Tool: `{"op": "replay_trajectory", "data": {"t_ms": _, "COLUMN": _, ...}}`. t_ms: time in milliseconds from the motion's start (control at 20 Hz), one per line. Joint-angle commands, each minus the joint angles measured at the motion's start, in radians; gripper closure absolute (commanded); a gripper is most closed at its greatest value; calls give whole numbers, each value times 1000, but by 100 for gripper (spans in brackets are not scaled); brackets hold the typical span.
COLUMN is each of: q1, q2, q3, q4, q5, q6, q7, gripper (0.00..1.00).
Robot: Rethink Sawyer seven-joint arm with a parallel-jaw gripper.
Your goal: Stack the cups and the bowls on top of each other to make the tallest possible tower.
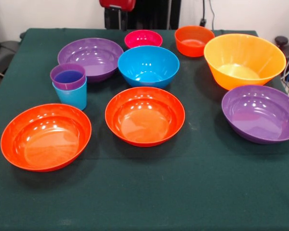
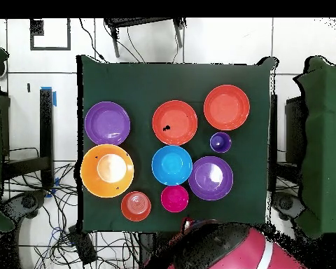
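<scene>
We see the tower begun: a glossy purple plastic cup [image 1: 68, 76] nested in a light blue plastic cup [image 1: 71, 95], standing on the green-clothed tabletop [image 1: 192, 192] beside a wide purple bowl [image 1: 90, 57]. We judge the narrow base the main risk; wide bowls set on top may tip it. The other bowls look empty: two orange-red [image 1: 45, 136] [image 1: 145, 115], blue [image 1: 148, 65], pink [image 1: 143, 38], small orange [image 1: 194, 40], deep yellow-orange [image 1: 244, 60], second purple [image 1: 260, 113]. We cannot tell the tool's state; only the red arm shows.
</scene>
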Motion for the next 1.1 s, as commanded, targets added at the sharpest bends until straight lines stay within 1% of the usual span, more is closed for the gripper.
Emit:
{"op": "replay_trajectory", "data": {"t_ms": 50, "q1": 44, "q2": -19, "q3": 119, "q4": -52, "q5": 31, "q6": 121, "q7": 83, "gripper": 0}}
{"op": "replay_trajectory", "data": {"t_ms": 700, "q1": 64, "q2": -64, "q3": 189, "q4": -43, "q5": 53, "q6": 152, "q7": 102, "gripper": 0}}
{"op": "replay_trajectory", "data": {"t_ms": 850, "q1": 77, "q2": -73, "q3": 201, "q4": -45, "q5": 69, "q6": 175, "q7": 103, "gripper": 0}}
{"op": "replay_trajectory", "data": {"t_ms": 1100, "q1": 99, "q2": -75, "q3": 204, "q4": -50, "q5": 97, "q6": 183, "q7": 111, "gripper": 0}}
